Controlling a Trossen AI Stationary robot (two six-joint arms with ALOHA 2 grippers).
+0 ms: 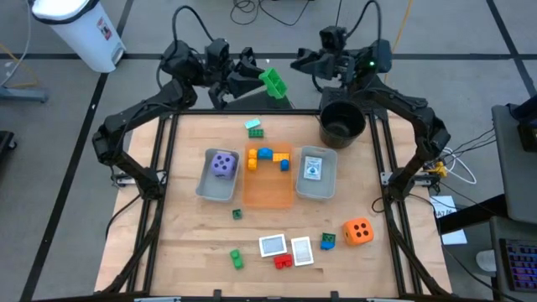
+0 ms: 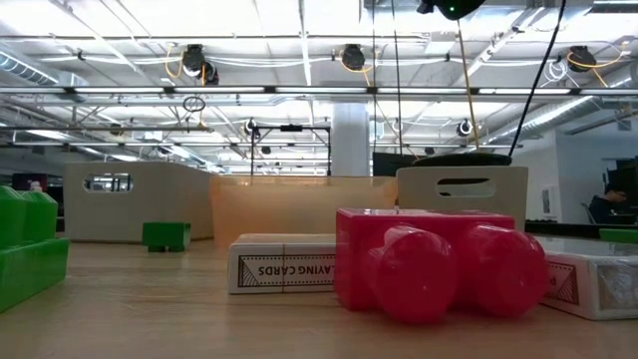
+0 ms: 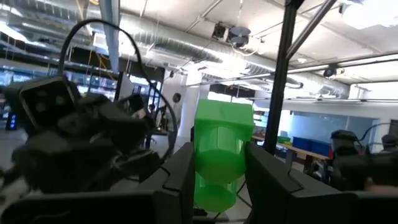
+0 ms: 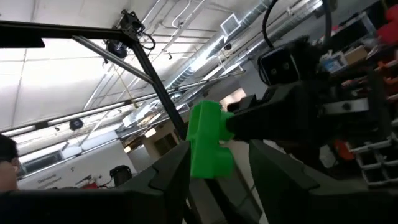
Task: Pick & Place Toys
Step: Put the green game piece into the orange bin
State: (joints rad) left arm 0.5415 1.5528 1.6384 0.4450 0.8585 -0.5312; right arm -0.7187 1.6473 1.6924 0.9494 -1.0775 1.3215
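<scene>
A wooden table (image 1: 201, 252) carries three rectangular trays side by side at its centre: a grey tray (image 1: 206, 186) on the left, an orange tray (image 1: 267, 195) in the middle and a second grey tray (image 1: 329, 186) on the right. A black round bucket (image 1: 342, 122) stands near the far right corner. Beyond the table's far left corner, what appears to be a white bin (image 1: 80, 29) stands on the grey floor.

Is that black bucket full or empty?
Empty, as far as shows: from above, the black bucket shows only its dark inside, no toys. Its very bottom is too dark to tell.
</scene>
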